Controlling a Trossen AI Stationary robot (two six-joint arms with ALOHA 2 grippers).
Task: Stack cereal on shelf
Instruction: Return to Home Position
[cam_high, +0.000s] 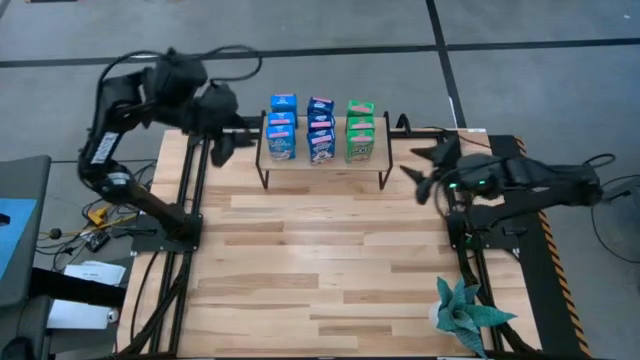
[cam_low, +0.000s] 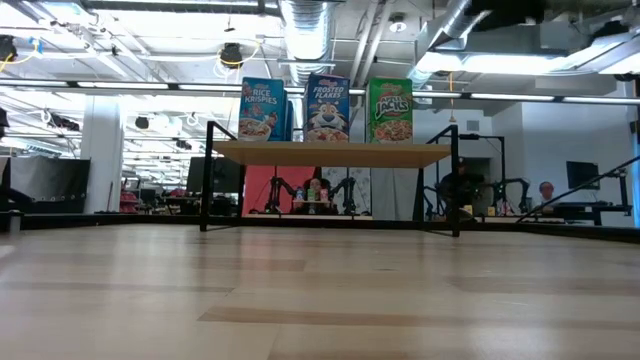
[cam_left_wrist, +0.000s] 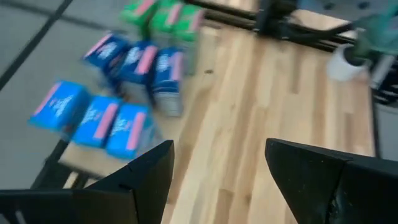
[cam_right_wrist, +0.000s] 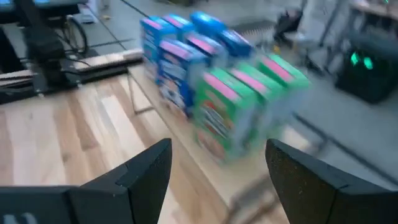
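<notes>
Several small cereal boxes (cam_high: 321, 130) stand upright on the shelf (cam_high: 322, 168) at the table's far middle, in three rows: two rows of blue boxes (cam_low: 263, 109) and one of green boxes (cam_low: 389, 110). The shelf is a light-wood board on thin black legs (cam_low: 208, 180). My left gripper (cam_high: 222, 145) hangs open in the air just left of the shelf, nothing between its fingers (cam_left_wrist: 146, 174). My right gripper (cam_high: 428, 168) is open too, in the air right of the shelf, its fingers (cam_right_wrist: 146, 171) empty and facing the green boxes (cam_right_wrist: 239, 106).
A teal spiky plant (cam_high: 462, 312) in a white pot stands at the table's near right corner. Black frame rails (cam_high: 190, 200) run along the left and right table edges. Bare wood (cam_high: 330, 260) stretches between the shelf and the near edge.
</notes>
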